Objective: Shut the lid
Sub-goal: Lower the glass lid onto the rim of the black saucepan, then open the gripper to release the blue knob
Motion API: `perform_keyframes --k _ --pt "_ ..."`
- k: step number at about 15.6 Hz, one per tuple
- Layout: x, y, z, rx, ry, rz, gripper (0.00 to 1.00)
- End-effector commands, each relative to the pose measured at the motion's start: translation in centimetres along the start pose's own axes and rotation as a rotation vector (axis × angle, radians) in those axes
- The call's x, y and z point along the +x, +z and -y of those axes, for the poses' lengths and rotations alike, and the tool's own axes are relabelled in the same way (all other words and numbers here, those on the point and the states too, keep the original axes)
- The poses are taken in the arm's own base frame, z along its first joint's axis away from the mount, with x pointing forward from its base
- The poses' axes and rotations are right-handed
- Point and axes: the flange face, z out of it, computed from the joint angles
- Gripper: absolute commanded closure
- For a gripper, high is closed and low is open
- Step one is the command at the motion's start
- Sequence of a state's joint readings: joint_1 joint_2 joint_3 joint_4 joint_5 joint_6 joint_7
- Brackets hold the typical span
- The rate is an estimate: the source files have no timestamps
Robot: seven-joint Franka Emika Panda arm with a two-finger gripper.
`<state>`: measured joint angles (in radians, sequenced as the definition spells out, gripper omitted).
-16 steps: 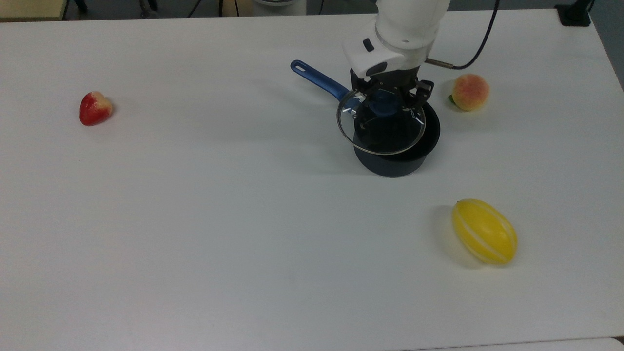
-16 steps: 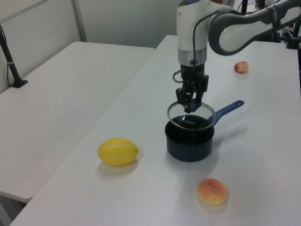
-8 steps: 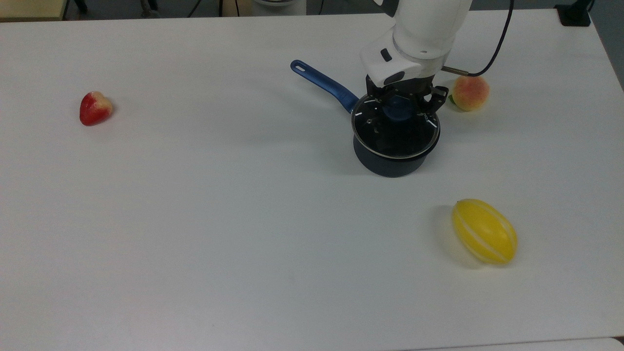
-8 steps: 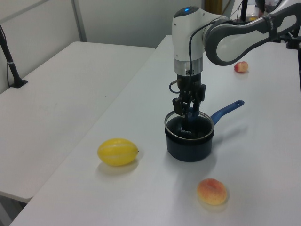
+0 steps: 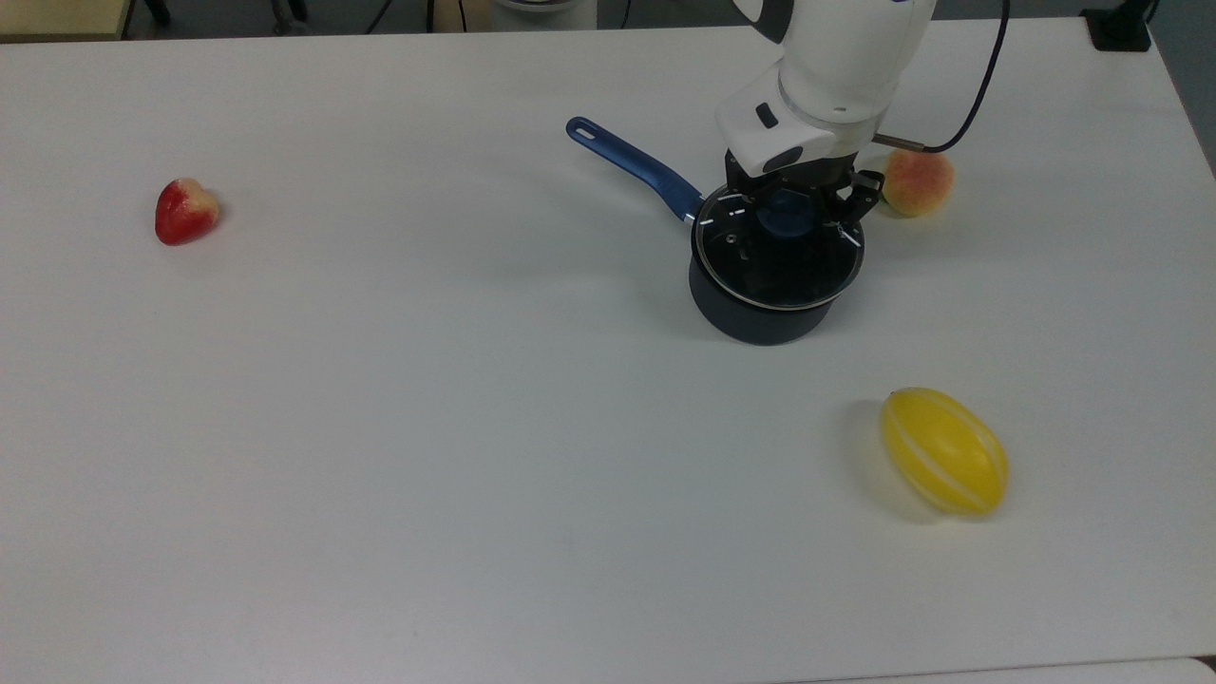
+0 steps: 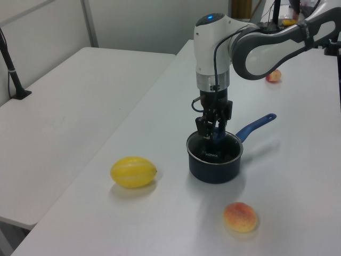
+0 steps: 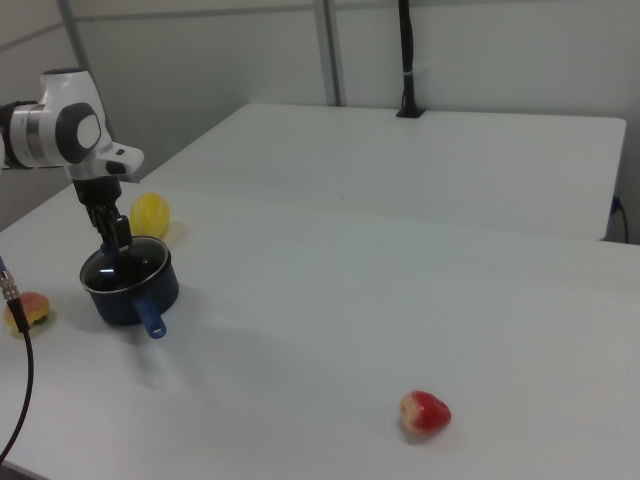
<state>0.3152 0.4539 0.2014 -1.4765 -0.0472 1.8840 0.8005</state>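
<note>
A dark saucepan (image 5: 760, 321) with a blue handle (image 5: 632, 166) stands right of centre in the top view. The clear glass lid (image 5: 781, 277) with its metal rim lies level over the saucepan's mouth and covers it. My gripper (image 5: 788, 213) points straight down over the lid's centre, shut on the blue knob (image 5: 785, 220). In the left view the gripper (image 6: 213, 133) reaches down to the lid (image 6: 218, 155) at the saucepan (image 6: 215, 169) rim. The right view has the saucepan (image 7: 135, 293) at its left under the gripper (image 7: 115, 245).
A peach (image 5: 917, 182) lies close to the saucepan on the top view's right, partly behind the arm. A yellow melon (image 5: 943, 451) lies nearer the front edge. A strawberry (image 5: 185, 211) sits far to the top view's left. A black cable (image 5: 959, 95) trails from the wrist.
The gripper carried the lid toward the top view's right and lowered it. One second ago the lid hung offset above the saucepan; now it lies over the rim.
</note>
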Motion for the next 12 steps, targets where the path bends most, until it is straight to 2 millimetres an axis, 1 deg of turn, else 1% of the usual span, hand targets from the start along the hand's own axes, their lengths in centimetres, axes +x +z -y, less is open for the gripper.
perform_keyframes --k 1,4,5,6,7,8,9,11,12 --pt "0.04 -0.24 0.64 0.015 0.013 -0.022 1.0" --pt "0.06 0.39 0.76 0.009 0.012 -0.014 1.0" --pt "0.05 0.46 0.74 0.007 0.012 -0.014 0.96" --pt "0.13 0.46 0.66 0.007 0.012 -0.014 0.8" --pt "0.11 0.56 0.7 0.001 0.008 -0.018 0.68" --pt "0.21 0.56 0.6 -0.002 0.009 -0.022 0.6" --pt "0.3 0.56 0.52 -0.003 0.011 -0.023 0.41" --pt "0.31 0.55 0.51 -0.004 0.009 -0.024 0.28" --pt "0.17 0.64 0.61 -0.01 0.004 -0.028 0.25"
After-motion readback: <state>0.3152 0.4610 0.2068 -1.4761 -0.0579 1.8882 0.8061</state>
